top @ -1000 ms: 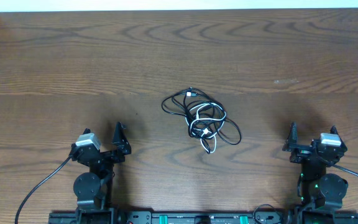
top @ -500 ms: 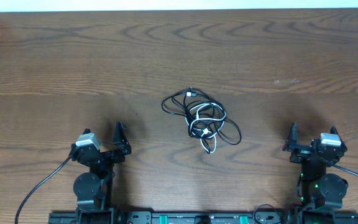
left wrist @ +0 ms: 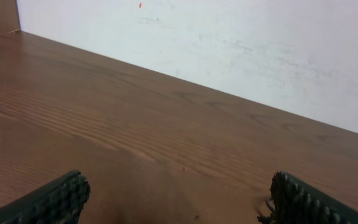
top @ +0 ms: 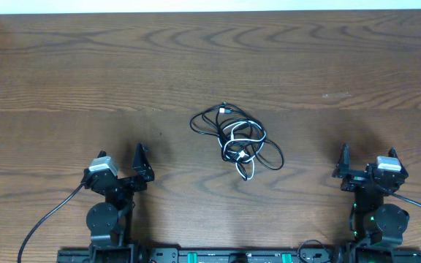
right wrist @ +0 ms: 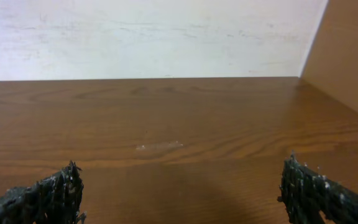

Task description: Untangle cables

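Cables [top: 237, 140] are lying in one small bundle near the middle of the tabletop [top: 64, 88], well apart from both hands.

**Left.** The left hand [top: 123, 166] is sitting low near the front edge, its jaws standing wide with nothing between them. Its wrist view is showing mostly bare wood and a pale wall [left wrist: 229, 50], with a bit of the bundle at the lower right.

**Risks, as I am judging them.** Reaching in from either side, I am risking a pinch on several strands at once. That would drag the whole bundle across the wood and tighten the crossings rather than loosen them. A grip landing on a plug end could also be slipping off it.

**Centre.** The bundle is showing thin black cords looping over one another, with a wider black loop spreading toward the right. A short white cord [top: 234, 151] is threading through the middle, its lower end trailing toward me. A small plug [top: 224, 109] is showing at the top. I cannot tell which strand is passing over which.

**Right.** The right hand [top: 364, 168] is likewise resting near the front edge, jaws spread wide and empty, its camera missing the bundle.
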`<action>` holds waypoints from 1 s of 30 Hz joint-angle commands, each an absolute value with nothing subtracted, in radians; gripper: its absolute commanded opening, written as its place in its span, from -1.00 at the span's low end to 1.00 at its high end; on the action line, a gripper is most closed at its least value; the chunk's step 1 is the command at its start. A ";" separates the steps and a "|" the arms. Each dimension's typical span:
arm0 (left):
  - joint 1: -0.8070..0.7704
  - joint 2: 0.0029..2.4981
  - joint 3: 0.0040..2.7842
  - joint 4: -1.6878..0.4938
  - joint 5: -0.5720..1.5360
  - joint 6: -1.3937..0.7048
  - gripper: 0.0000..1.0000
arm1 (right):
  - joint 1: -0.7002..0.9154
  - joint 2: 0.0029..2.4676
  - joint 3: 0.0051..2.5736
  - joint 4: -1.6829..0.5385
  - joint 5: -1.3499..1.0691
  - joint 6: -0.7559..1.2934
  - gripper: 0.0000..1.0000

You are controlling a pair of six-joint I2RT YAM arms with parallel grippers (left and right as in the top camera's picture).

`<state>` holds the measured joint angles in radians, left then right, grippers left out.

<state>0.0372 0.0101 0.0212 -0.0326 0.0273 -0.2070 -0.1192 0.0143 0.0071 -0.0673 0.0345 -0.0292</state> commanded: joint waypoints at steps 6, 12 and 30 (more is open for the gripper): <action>0.032 0.006 0.004 -0.071 0.014 -0.211 0.88 | -0.103 0.007 0.006 -0.071 0.046 -0.015 0.98; 0.032 0.006 0.039 -0.101 0.014 -0.210 0.88 | -0.103 0.007 0.006 -0.071 0.046 -0.015 0.98; 0.032 0.268 0.420 -0.405 0.014 -0.173 0.89 | -0.103 0.007 0.006 -0.071 0.046 -0.015 0.99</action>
